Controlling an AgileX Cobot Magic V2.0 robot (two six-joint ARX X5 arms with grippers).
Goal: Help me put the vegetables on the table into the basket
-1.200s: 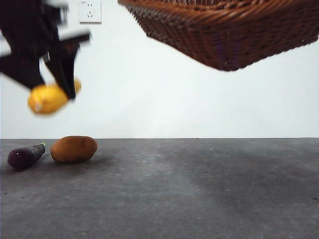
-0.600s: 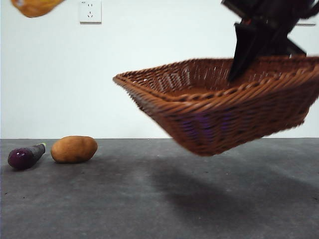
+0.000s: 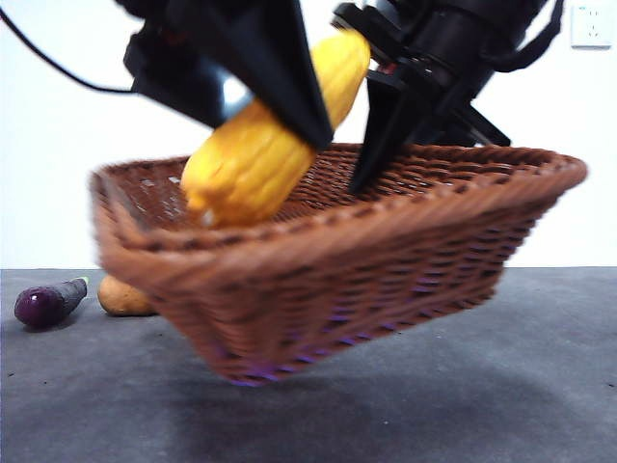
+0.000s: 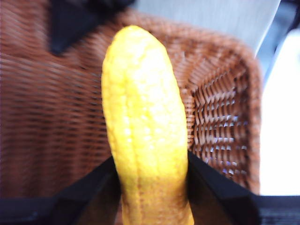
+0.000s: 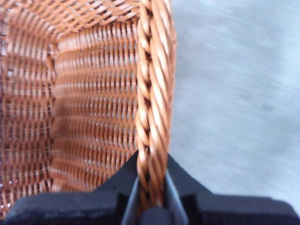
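The wicker basket (image 3: 357,260) fills most of the front view, lifted clear of the dark grey table (image 3: 482,386) and tilted, one corner dipping low while the far rim rides high. The right gripper (image 5: 151,206) holds it up, jaws pinched together on the braided rim, one inside the wall and one outside.

Over the basket's open mouth hangs the yellow lumpy vegetable (image 3: 265,145), long and ridged, probably a corn cob. The left gripper (image 4: 152,187) has it clamped between both jaws around its middle, with the lower end slanting down towards the woven floor. I cannot tell whether it already touches the weave.

Still on the table, behind the basket's low corner, sits the orange-brown potato (image 3: 120,297), half hidden by the wicker. Just beside it lies the small purple eggplant (image 3: 48,302), green stem pointing towards the potato.

To my eye the first vegetable is about to be delivered: it is above the basket but not yet let go. The next move calls for the left jaws to part so it settles inside, while the right arm keeps the basket steady enough that nothing rolls out over the low edge. The potato and eggplant remain to be fetched.

No brand, label or readable writing shows on anything here.
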